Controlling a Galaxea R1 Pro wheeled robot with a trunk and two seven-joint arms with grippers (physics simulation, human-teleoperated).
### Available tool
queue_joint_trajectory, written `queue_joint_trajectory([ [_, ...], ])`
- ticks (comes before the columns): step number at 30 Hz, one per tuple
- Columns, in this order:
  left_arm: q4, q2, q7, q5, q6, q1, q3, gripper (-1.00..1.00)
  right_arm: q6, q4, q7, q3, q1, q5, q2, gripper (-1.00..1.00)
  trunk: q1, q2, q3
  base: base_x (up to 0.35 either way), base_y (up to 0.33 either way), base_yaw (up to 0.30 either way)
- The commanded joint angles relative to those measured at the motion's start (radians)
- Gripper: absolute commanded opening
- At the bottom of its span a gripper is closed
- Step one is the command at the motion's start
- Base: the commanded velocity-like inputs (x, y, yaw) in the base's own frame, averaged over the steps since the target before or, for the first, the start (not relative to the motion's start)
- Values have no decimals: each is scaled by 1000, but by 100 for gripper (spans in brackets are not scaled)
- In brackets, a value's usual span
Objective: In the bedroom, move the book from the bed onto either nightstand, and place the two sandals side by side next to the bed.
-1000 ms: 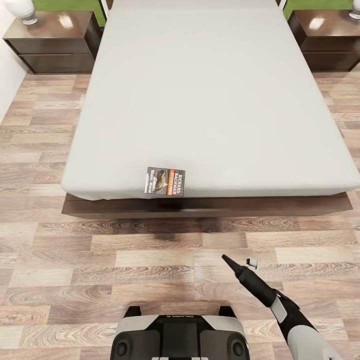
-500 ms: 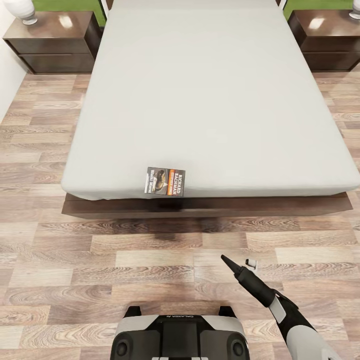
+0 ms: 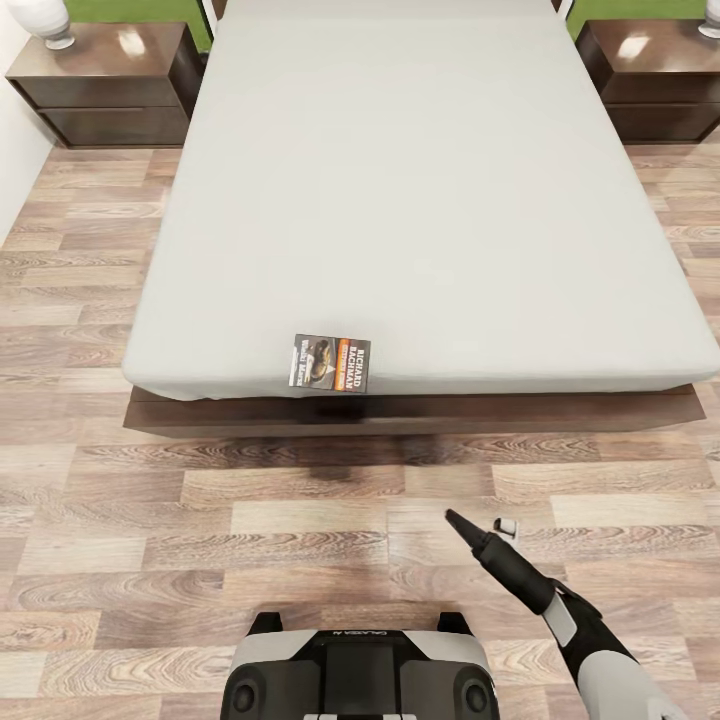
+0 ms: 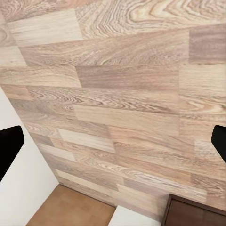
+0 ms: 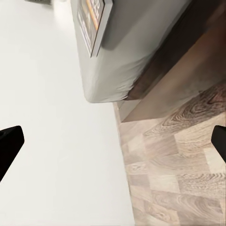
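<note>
The book (image 3: 332, 363) lies flat at the foot edge of the light-grey bed (image 3: 420, 190), its dark cover and orange band facing up. Two dark nightstands flank the headboard, one at the left (image 3: 100, 85) and one at the right (image 3: 655, 80). My right gripper (image 3: 478, 522) hovers over the floor, in front of the bed's foot and to the right of the book, open and holding nothing. In the right wrist view the book (image 5: 94, 21) sits at the mattress corner beyond the open gripper (image 5: 113, 143). My left gripper (image 4: 113, 146) is open over bare planks. The sandals are out of view.
A white vase (image 3: 45, 22) stands on the left nightstand. The dark bed frame (image 3: 400, 412) juts out low along the foot. Wood-plank floor (image 3: 200, 520) lies between my base (image 3: 358, 670) and the bed. A white wall (image 3: 15, 150) runs along the left.
</note>
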Motion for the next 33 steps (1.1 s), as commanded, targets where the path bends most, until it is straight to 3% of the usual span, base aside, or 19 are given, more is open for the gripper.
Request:
queue_joint_trajectory([
  [1,0,0,5,2,-2,0,-9,100,29,0,6,-3,-1,1,-1,100,0,0,0,0,0,0],
  [10,0,0,5,2,-2,0,-9,100,127,0,20,-1,0,1,-5,100,0,0,0,0,0,0],
  [33,2,2,1,2,5,0,-8,100,156,1,62,-1,3,2,5,100,0,0,0,0,0,0],
])
